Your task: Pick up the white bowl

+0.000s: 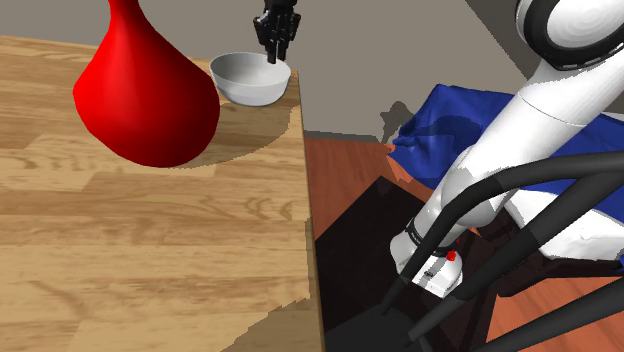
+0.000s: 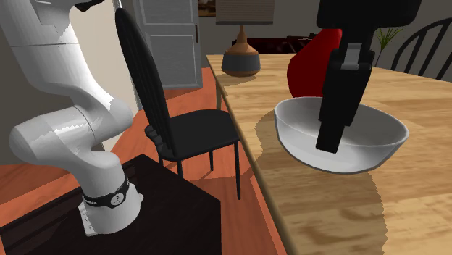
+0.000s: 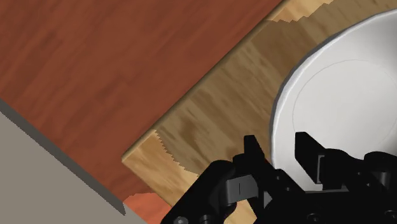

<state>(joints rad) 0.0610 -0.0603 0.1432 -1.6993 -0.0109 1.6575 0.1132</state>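
Note:
The white bowl point(image 1: 248, 85) point(image 2: 377, 138) point(image 3: 343, 95) rests on the wooden table point(image 1: 150, 250) close to its far corner and edge. My black gripper point(image 1: 272, 58) point(image 2: 329, 141) point(image 3: 278, 149) comes down from above onto the bowl's rim on the edge side. One finger reaches inside the bowl and the other stands outside it, with the rim between them but not yet clasped. The bowl's base still sits on the wood.
A large red vase point(image 1: 150, 100) point(image 2: 308, 65) stands right beside the bowl. Past the table edge are a black chair point(image 2: 166, 123), a brown lamp base point(image 2: 240, 58) on the table's far end, a blue cloth point(image 1: 450, 120) and the dark stand point(image 1: 370, 260).

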